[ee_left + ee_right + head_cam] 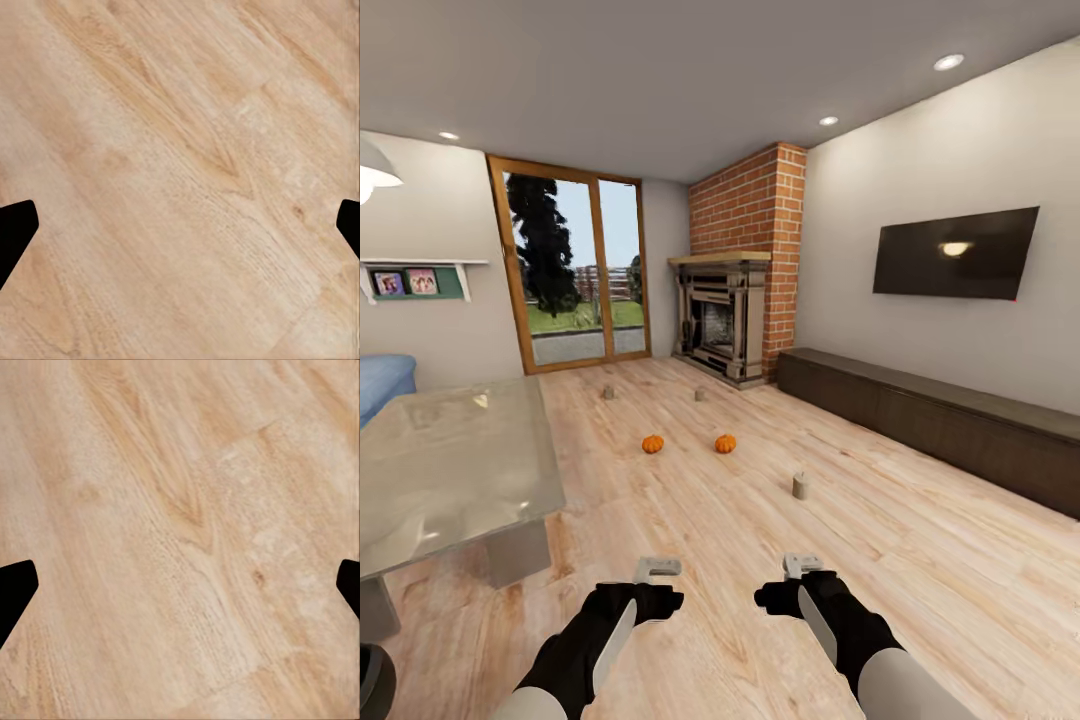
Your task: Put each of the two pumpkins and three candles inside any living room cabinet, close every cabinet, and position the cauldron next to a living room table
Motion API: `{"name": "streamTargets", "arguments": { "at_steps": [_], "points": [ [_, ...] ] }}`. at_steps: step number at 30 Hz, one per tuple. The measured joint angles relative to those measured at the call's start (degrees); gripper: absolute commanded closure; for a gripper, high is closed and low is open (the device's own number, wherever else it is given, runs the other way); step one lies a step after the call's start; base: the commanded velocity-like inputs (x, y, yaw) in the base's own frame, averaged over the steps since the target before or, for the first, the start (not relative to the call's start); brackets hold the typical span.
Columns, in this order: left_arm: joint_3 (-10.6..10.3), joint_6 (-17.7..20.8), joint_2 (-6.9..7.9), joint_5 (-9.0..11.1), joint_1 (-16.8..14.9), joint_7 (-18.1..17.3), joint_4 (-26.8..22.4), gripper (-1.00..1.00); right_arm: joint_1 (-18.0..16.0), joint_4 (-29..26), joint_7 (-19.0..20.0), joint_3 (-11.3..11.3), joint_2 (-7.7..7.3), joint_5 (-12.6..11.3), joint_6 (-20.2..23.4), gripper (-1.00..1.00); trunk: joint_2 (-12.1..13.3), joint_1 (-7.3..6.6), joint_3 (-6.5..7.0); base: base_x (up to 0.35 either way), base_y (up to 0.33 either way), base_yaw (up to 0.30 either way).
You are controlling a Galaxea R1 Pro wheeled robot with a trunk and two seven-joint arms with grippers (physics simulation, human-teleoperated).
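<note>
A pale wooden plank floor [920, 590] is seen across the room. Along the right wall a long, low dark brown wooden cabinet [950, 425] is set, its flat fronts all shut. At the left stands the large low desk with a reflective grey glass top [450, 470] and grey wedge legs. In the far corner a red brick chimney with a stone fireplace [725, 320] is placed, beside a wood-framed glass door [572, 265]. A black flat screen [955, 253] is mounted above the cabinet.

Two small round orange pumpkins are found on the floor mid-room, one to the left [652, 444] and one to the right [726, 443], near each other but apart. Three stubby grey-beige candles stand upright on the floor: one nearer, right of the pumpkins [799, 486], and two farther back [608, 392] [700, 394].

The left jaws [657, 569] and right jaws [801, 565] are held low over bare floor, well short of every pumpkin and candle. In both wrist views the black fingertips [15, 232] [15, 592] are spread wide, with nothing between them.
</note>
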Motion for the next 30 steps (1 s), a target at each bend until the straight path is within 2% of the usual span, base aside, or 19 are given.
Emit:
{"name": "streamTargets", "arguments": {
  "at_steps": [9, 13, 17, 18, 21, 25, 28, 30],
  "points": [
    [0.33, -0.04, 0.01, 0.2, 0.0, -0.21, -0.33, -1.0, 0.0, 0.05, 0.02, -0.16, 0.0, -0.19, -0.01, -1.0, 0.0, 0.01, 0.6, 0.089, -0.03, -0.221],
    [0.43, -0.04, 0.01, 0.22, 0.0, -0.39, -0.53, -1.0, 0.0, -0.01, 1.05, -0.15, -0.07, -2.2, 0.04, -1.0, 0.0, 0.02, 0.87, 0.005, -0.001, -0.221],
    [0.42, 0.01, 0.07, 0.27, 0.0, -0.48, -0.51, -1.0, 0.0, -0.04, 4.42, -0.33, -0.31, -3.59, 0.63, -1.0, 0.0, 0.02, 1.14, 0.001, 0.0, -0.221],
    [0.43, 0.01, 0.08, 0.28, 0.0, -0.49, -0.51, -1.0, 0.0, -0.07, 5.08, -0.65, -0.47, -3.83, 0.82, -1.0, 0.0, 0.02, 1.21, 0.0, 0.0, -0.217],
    [0.45, 0.02, 0.1, 0.28, 0.0, -0.51, -0.51, -1.0, -0.01, -0.12, 5.83, -3.72, -0.83, -4.62, 1.14, -1.0, 0.0, 0.02, 1.43, 0.0, 0.0, -0.195],
    [0.45, 0.02, 0.13, 0.28, 0.0, -0.51, -0.51, -1.0, -0.01, -0.08, 5.44, -5.59, -1.45, -4.86, 1.19, -1.0, 0.0, 0.02, 1.7, 0.0, 0.0, -0.179],
    [0.35, 0.03, 0.18, 0.37, 0.01, -0.5, -0.32, -1.0, -0.04, -0.04, 5.01, -6.52, -2.84, -5.06, 1.37, -1.0, 0.01, 0.02, 1.72, 0.0, 0.0, -0.116],
    [0.32, 0.03, 0.19, 0.39, 0.01, -0.51, -0.17, -1.0, -0.02, 0.06, 4.97, -8.6, -4.65, -5.47, 1.65, -1.0, 0.01, 0.02, 1.64, 0.0, 0.0, -0.11]
  ]
}}
